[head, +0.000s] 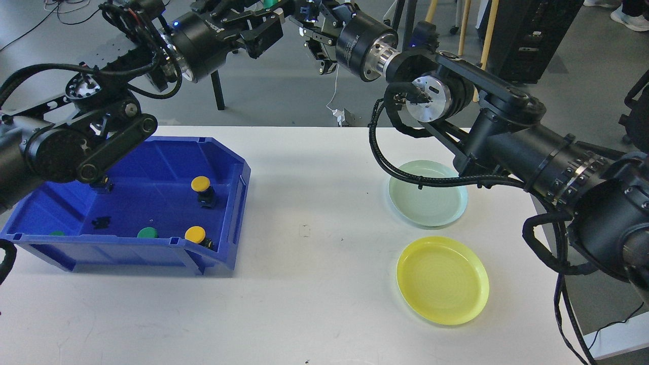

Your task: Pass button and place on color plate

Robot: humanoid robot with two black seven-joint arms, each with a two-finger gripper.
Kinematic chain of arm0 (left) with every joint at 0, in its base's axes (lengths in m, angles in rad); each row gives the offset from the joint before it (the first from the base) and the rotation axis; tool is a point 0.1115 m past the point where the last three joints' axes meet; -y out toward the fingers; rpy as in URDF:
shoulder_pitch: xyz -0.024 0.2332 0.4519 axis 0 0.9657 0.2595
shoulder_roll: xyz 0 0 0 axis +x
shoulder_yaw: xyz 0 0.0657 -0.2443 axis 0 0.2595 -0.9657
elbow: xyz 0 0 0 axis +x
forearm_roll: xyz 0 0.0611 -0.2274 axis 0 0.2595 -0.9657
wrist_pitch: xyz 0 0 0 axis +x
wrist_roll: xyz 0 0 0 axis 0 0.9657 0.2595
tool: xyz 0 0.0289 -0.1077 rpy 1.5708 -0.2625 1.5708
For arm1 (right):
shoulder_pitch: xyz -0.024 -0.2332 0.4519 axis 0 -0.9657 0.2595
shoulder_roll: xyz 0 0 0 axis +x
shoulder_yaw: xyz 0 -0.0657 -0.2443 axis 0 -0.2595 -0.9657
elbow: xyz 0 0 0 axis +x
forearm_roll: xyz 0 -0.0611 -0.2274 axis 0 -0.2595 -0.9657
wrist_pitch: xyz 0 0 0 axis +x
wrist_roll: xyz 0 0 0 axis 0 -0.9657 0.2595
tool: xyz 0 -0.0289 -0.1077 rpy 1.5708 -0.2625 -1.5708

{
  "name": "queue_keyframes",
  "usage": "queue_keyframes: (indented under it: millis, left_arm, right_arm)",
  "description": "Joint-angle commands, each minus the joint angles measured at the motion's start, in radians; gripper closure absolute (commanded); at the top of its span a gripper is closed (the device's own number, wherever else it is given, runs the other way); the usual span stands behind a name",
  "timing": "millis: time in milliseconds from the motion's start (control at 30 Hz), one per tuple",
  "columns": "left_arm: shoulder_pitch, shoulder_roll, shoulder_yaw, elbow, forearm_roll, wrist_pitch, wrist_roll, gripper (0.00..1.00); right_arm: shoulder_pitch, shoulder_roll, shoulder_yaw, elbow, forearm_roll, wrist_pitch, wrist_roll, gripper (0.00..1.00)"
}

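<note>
A green button (pixel 274 4) shows at the very top edge, partly cut off, between my two grippers. My left gripper (pixel 266 17) reaches in from the left and looks shut on it. My right gripper (pixel 307 23) faces it from the right, its fingertips close to the button; whether they grip it is unclear. Both are held high above the far table edge. A pale green plate (pixel 428 195) and a yellow plate (pixel 442 280) lie empty on the right of the white table.
A blue bin (pixel 238 203) stands at the left. It holds two yellow buttons (pixel 201 185) (pixel 195 234), two green buttons (pixel 147 232) (pixel 57 233) and a small black piece (pixel 101 221). My right arm's links hang over the pale green plate's far side.
</note>
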Motion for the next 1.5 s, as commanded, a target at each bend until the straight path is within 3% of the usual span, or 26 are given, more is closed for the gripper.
queue_keyframes:
  millis: [0, 267, 501, 701, 1068, 1235, 1469]
  left_arm:
    - [0.002, 0.001, 0.000, -0.003, -0.003, -0.004, 0.000, 0.00]
    - [0.005, 0.006, -0.002, -0.008, -0.004, -0.002, -0.002, 0.00]
    - [0.005, 0.053, -0.037, -0.005, -0.027, -0.010, -0.002, 0.00]
    - [0.000, 0.096, -0.042, -0.003, -0.226, -0.042, -0.002, 0.00]
    - [-0.003, 0.124, -0.043, -0.003, -0.250, -0.041, -0.013, 0.00]
    - [-0.001, 0.130, -0.043, -0.006, -0.251, -0.039, -0.014, 0.00]
    - [-0.001, 0.141, -0.042, -0.008, -0.251, -0.041, -0.016, 0.00]
  right_arm:
    - [0.000, 0.000, 0.002, -0.004, 0.000, 0.002, 0.000, 0.90]
    - [-0.012, -0.021, 0.011, -0.035, 0.003, 0.002, -0.013, 0.90]
    - [-0.145, -0.216, -0.009, 0.025, -0.003, 0.010, -0.053, 0.89]
    - [-0.263, -0.380, -0.145, 0.075, -0.036, 0.015, -0.062, 0.87]
    - [-0.415, -0.380, -0.256, -0.033, -0.101, 0.019, -0.062, 0.80]
    - [-0.435, -0.301, -0.256, -0.147, -0.144, 0.019, -0.061, 0.63]
    - [-0.425, -0.268, -0.256, -0.167, -0.150, 0.015, -0.062, 0.25]
